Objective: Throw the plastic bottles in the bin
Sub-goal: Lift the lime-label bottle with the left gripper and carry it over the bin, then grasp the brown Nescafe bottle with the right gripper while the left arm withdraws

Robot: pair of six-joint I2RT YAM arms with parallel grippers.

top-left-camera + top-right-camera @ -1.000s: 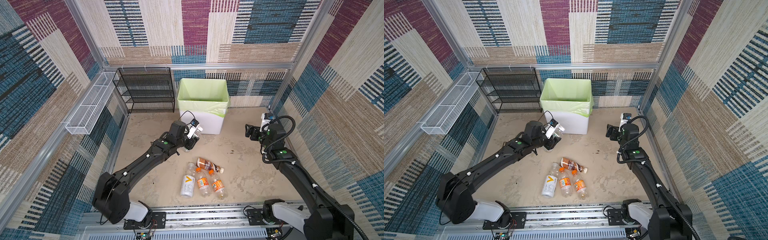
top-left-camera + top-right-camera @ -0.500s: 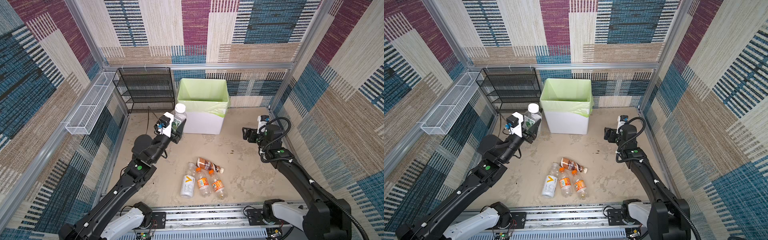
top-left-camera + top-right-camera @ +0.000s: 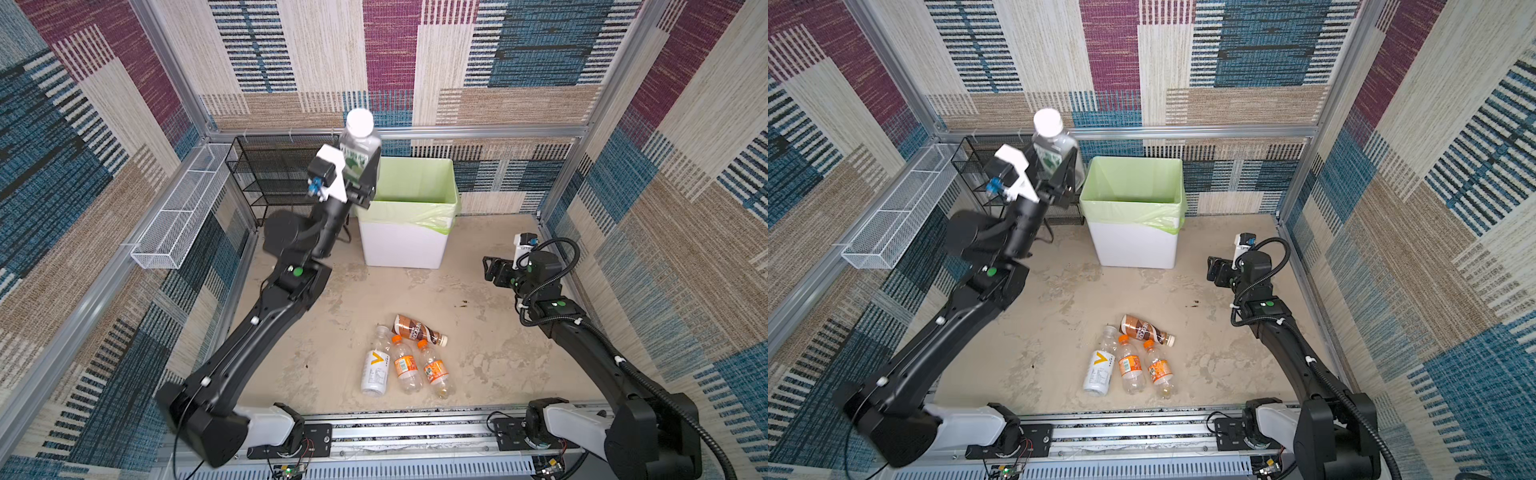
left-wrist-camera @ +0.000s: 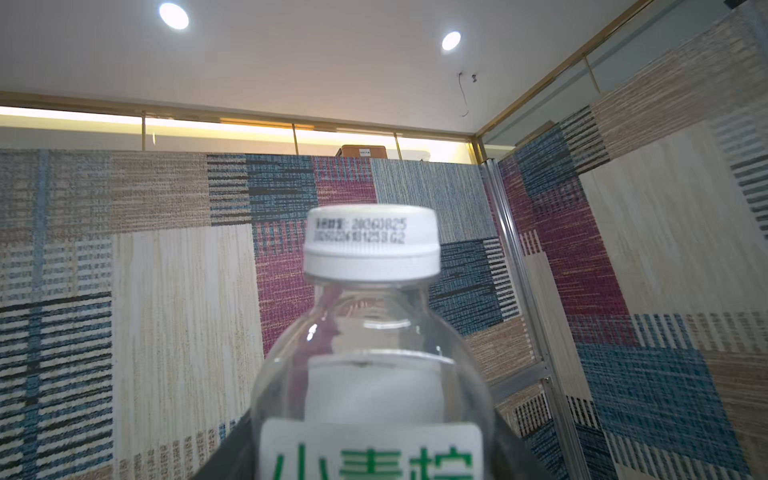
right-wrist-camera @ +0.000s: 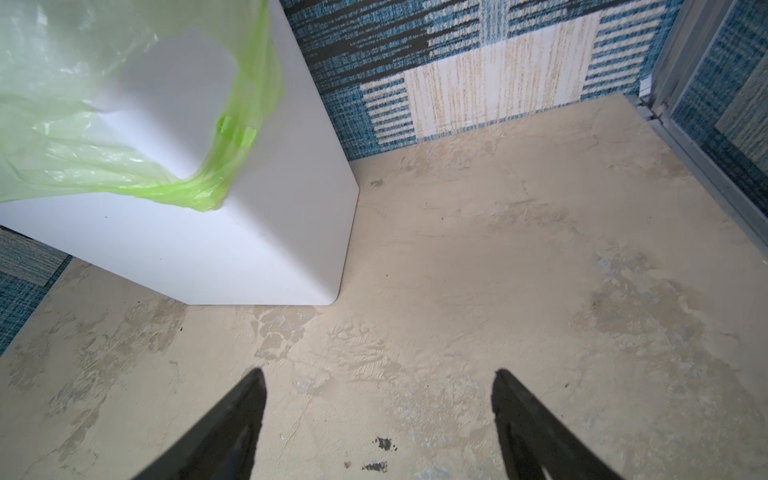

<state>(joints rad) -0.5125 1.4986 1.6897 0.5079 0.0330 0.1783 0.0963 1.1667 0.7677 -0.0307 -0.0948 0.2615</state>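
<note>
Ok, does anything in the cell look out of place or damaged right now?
No spill or breakage visible. The light green bag sags in a loose bunch at one front corner of the tall white plastic bin, and the beige floor is blotchy with dark specks. Four small plastic bottles lie clustered on it, not yet binned.

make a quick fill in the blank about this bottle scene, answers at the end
1. The left gripper holds a clear bottle with a ____ cap.
2. The bin is lined with a light ____ bag.
3. On the floor, the two bottles beside the brown-labelled bottle have ____ caps.
4. The right gripper is ____ and holds nothing.
Missing words: white; green; orange; open.
</note>
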